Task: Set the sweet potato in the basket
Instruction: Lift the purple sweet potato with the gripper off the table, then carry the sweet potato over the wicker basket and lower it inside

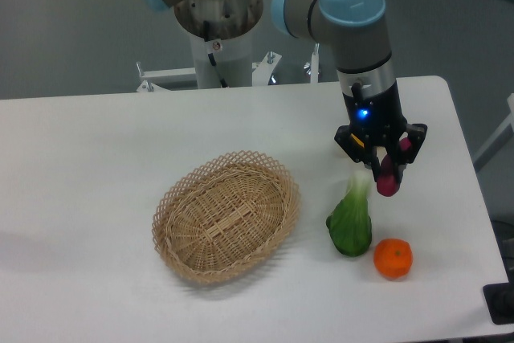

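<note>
Even, diffuse overhead light renders the white table (96, 166) bright, without harsh glare. Soft, short shadows lie beneath the basket (226, 216), the green vegetable (351, 226) and the orange fruit (393, 258). Focus is slightly soft throughout; a blue indicator glows on the gripper (382, 168).

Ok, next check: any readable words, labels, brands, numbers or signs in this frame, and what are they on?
None can be read.
The grey and light-blue robot arm shows no legible marking; the black two-finger gripper shows only a blue light.
The tan wicker basket, magenta sweet potato, green vegetable, orange fruit and white table are unlabelled.
</note>
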`<state>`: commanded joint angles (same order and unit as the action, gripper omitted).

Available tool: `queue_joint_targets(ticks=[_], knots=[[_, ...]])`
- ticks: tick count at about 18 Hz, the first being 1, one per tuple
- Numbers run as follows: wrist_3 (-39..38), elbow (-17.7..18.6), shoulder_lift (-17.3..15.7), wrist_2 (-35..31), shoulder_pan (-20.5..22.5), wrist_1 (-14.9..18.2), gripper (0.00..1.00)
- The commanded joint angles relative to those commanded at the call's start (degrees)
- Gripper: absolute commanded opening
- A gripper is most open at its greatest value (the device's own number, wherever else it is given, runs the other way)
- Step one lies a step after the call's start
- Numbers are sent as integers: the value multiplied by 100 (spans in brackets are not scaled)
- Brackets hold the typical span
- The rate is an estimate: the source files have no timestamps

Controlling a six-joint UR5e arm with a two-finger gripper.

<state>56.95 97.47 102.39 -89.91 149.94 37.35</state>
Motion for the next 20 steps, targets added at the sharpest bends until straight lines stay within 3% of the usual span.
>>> queue_joint_targets(ticks=[10,13,20], knots=[[-79,61,-105,-26,-70,35,27],[-149,140,-245,-35,-140,272,27],[-1255,562,-308,-167,-816,229,27]])
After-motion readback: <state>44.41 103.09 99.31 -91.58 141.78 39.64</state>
